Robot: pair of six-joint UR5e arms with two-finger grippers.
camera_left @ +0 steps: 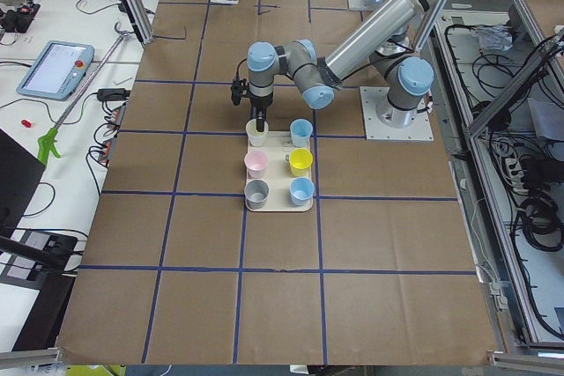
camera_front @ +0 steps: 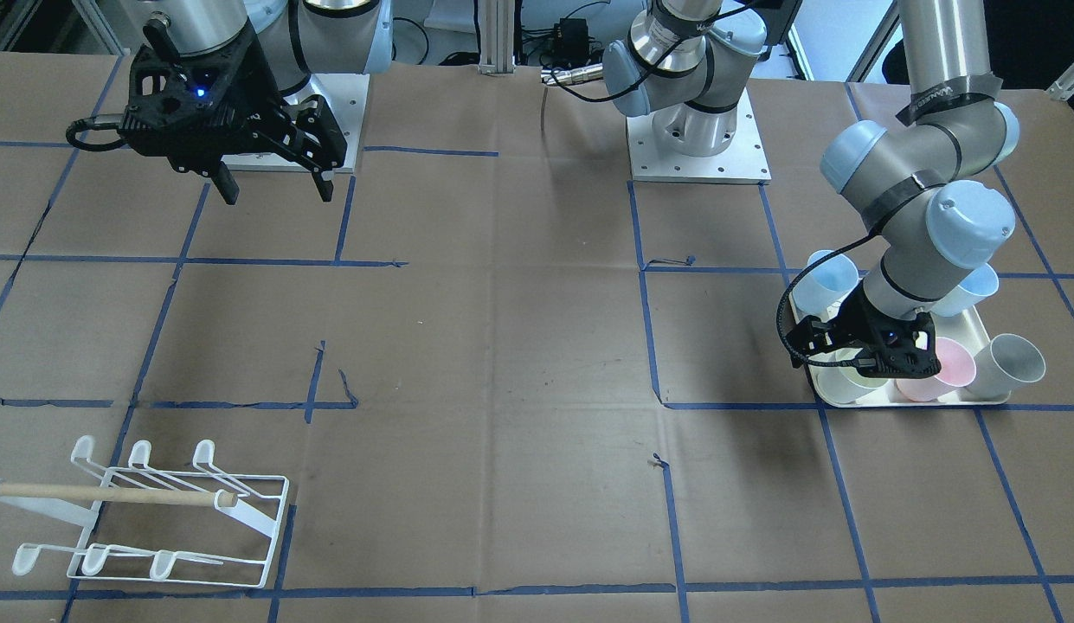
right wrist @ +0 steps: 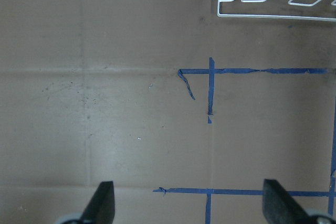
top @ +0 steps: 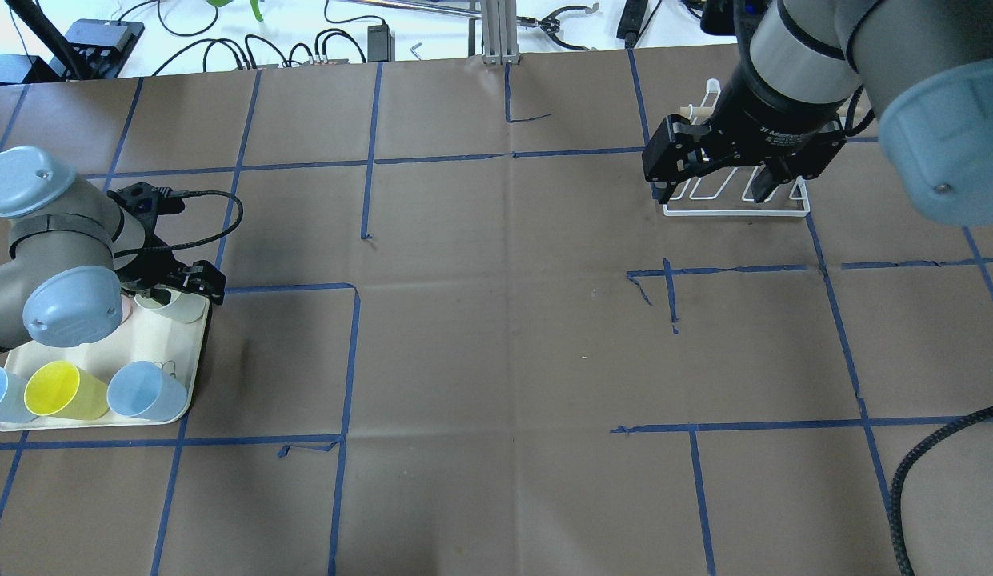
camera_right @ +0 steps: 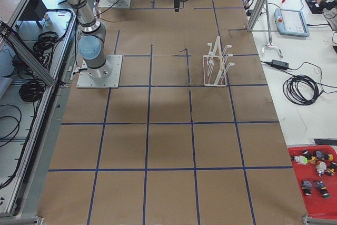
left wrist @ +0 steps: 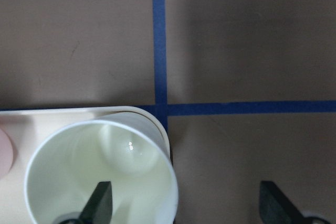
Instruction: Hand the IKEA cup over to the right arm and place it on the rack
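Cup [left wrist: 105, 156]: the pale cream one, upright in the corner slot of the tray [top: 194, 376], on the robot's left side of the table. It hasn't been lifted.

You're at the very first step, the left arm's pick. The left gripper [left wrist: 185, 198] is down over that cup with its jaws apart. The wrist view shows one finger [left wrist: 101, 203] inside the cup mouth and the other outside, past the tray edge and over the paper, so the cup wall sits between them. Nothing is clamped yet. I can't tell how deep the inner finger sits.

The right gripper [camera_front: 278, 192] is also spread and empty. It hangs above bare paper near its base, a short way from the rack [camera_front: 247, 517] at the far corner. No cup is on any prong of the rack.

Next move, my read:
- Shut the left jaws on the cup wall. It's a rim pinch, so go gently, since a thin wall may flex or tip.
- Lift straight up. The pink cup [camera_left: 256, 162] sits just beside it in the tray, and other cups are near, so don't drag sideways.
- Carry the cup toward the table's middle and bring the right arm in to meet it.
- Present the cup so the right jaws get a free stretch of wall or rim, away from the left fingers.

Handover and hanging are both still to do, so the task has barely started.
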